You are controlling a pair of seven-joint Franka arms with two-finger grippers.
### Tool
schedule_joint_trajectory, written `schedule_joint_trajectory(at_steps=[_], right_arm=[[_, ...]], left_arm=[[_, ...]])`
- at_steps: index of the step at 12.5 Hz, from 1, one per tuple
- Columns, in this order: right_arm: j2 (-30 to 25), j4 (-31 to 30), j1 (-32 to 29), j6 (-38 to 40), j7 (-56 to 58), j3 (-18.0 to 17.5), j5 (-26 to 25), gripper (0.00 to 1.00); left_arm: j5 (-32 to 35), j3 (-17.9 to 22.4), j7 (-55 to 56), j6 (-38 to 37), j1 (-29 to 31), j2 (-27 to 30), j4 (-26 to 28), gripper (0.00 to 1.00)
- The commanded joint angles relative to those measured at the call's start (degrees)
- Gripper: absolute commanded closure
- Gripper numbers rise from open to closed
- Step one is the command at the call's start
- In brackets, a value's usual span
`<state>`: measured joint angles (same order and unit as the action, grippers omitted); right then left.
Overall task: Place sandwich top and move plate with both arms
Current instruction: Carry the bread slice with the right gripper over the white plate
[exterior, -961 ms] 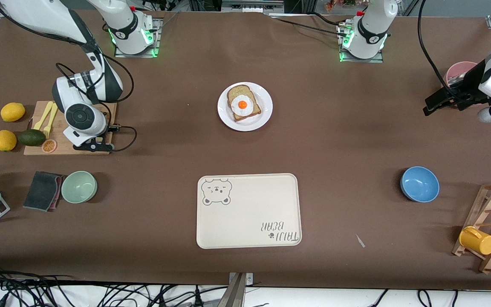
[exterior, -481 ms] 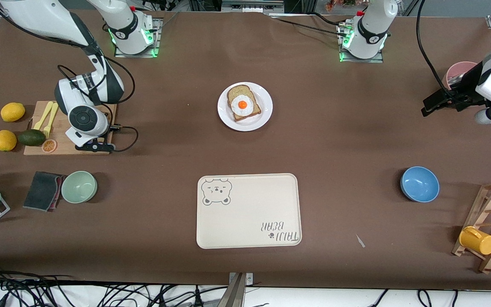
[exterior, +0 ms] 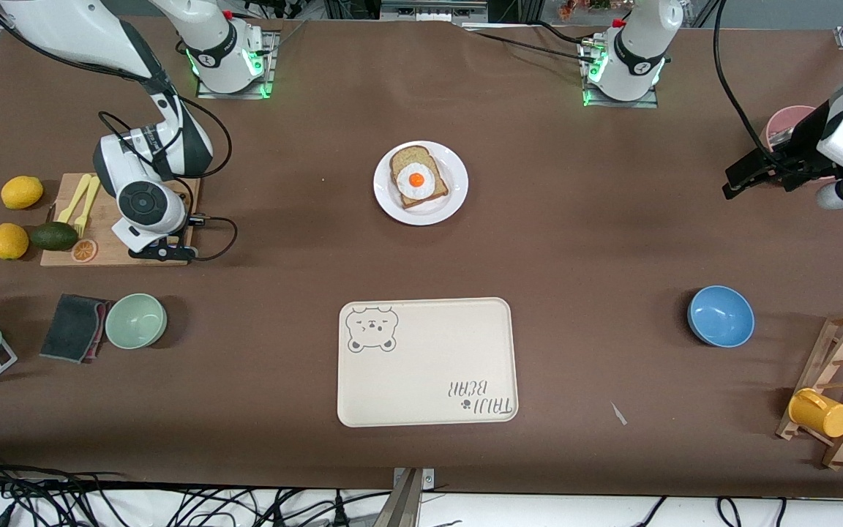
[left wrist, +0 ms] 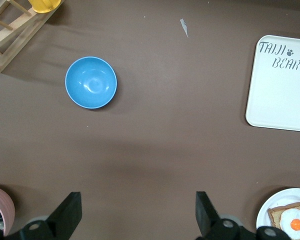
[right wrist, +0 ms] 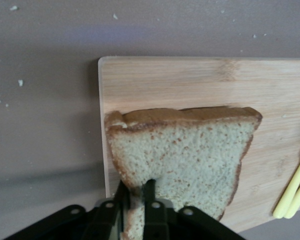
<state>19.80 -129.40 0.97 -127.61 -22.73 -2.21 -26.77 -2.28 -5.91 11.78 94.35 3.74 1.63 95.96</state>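
Tan sandwich top (right wrist: 185, 155), one, now clamped in right hand (right wrist: 135, 200) on board (right wrist: 200, 85). Left hand (left wrist: 135, 212) remains apart, waiting over worktop (exterior: 575, 241). One plate (exterior: 454, 201).

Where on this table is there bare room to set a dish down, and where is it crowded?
Bare brown cloth lies between the round white plate and the cream rectangular bear tray, and between that tray and the blue bowl. Crowded: the right arm's end, with the wooden cutting board, lemons, green bowl and grey cloth.
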Motion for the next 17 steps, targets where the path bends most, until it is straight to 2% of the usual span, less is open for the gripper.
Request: schedule_joint_trajectory(at_steps=[1,3,5,7,8,10,12,13,15,17], right_arm=[[-0.29,1.33,0.00,2.09,-1.00,-0.25,-1.09,1.00],[-0.90,6.41,0.26,11.62,-1.17,-2.25,-0.48,1.00],[-1.00,13.87,0.26,23.76,-1.44,-8.39,1.27,1.00],[-0.56,21.52,0.61,32.04,-1.53,-12.45,7.50,1.00],[-0.21,24.43,2.44,33.73,-1.96,-13.25,9.44,1.00],[-0.20,25.86,7.61,33.14,-5.03,-13.34,10.43,1.00],[1.10,29.09,15.52,32.26,-10.37,-13.34,11.47,1.00],[2.85,32.25,19.64,32.34,-14.67,-13.34,14.18,1.00],[5.67,36.22,28.08,32.34,-16.12,-13.34,14.30,1.00],[5.86,36.67,33.47,32.25,-17.77,-13.17,14.82,1.00]], left_arm=[[-0.71,0.20,0.26,-0.92,-0.40,-0.93,-2.36,0.00],[-0.71,0.29,0.00,-0.92,-0.31,-1.01,-2.27,0.00],[-0.71,0.29,0.26,-0.92,-0.31,-1.01,-2.27,0.00],[-0.71,0.29,0.34,-0.92,-0.31,-1.01,-2.36,0.00],[-0.80,0.29,0.34,-0.92,-0.22,-1.01,-2.36,0.00],[-0.71,0.29,0.43,-0.92,-0.22,-1.10,-2.27,0.00],[-0.71,0.29,0.43,-1.01,0.22,-1.45,-2.27,0.00],[-0.71,0.38,0.43,-1.10,0.39,-1.71,-2.27,0.00],[-0.71,0.55,0.43,-1.18,0.48,-2.07,-2.27,0.00],[-0.71,0.64,0.43,-1.18,0.48,-2.16,-2.27,0.00]])
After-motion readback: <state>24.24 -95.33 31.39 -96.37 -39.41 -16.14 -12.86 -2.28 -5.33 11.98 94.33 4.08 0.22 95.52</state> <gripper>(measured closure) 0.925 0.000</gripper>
